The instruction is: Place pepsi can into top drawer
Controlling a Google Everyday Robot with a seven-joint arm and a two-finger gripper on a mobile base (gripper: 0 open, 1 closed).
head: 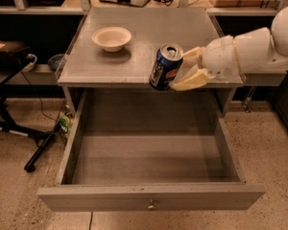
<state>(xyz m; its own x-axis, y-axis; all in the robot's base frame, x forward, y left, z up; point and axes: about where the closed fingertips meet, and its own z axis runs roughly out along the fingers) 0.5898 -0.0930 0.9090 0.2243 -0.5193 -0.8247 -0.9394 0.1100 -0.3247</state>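
Colours of the grey table (149,28) and matching grey top drawer (149,198).
Pepsi can (161,73): dark blue, silver top. Gripper (179,72) at the table's front edge: cream fingers (189,80), white arm (249,51). Bowl (111,37): cream.

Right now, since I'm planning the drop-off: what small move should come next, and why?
Probably ease the gripper forward and down. It holds the pepsi can tilted at the front edge of the cabinet top, above the back of the open top drawer, not yet inside it.
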